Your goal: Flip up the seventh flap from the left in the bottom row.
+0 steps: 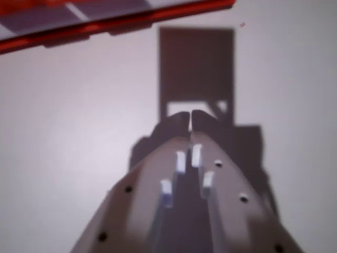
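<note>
Pale surface under gripper (jaws together)

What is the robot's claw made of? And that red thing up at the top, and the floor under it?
The gripper looks like matte grey-brown plastic, probably 3D-printed: flat, dull faces with small dark screw holes. The red edge looks like smooth, slightly glossy plastic, though blur leaves that open. The surface below is pale and matte, holding a crisp shadow; painted board or laminate, I cannot tell which.

The gripper is seen with jaws closed together, tips pointing toward twelve o'clock over a pale surface. A blurred red frame is seen at eleven o'clock.
</note>
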Tool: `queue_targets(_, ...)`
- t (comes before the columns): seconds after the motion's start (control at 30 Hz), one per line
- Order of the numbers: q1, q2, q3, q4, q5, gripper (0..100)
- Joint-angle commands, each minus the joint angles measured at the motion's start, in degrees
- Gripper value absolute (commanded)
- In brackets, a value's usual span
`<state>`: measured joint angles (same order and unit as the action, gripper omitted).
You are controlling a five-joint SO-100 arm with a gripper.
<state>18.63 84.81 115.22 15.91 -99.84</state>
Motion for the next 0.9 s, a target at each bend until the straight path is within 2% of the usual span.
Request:
queue_targets(0.0, -1.2, -2.5, -9.6, -1.7, 1.4, 0)
queue_targets(0.4, -4.2, -13.7, -25.1, -1.8, 5.0, 0)
queue_targets(0.87, -4.7, -15.8, -29.0, -5.4, 9.1, 0)
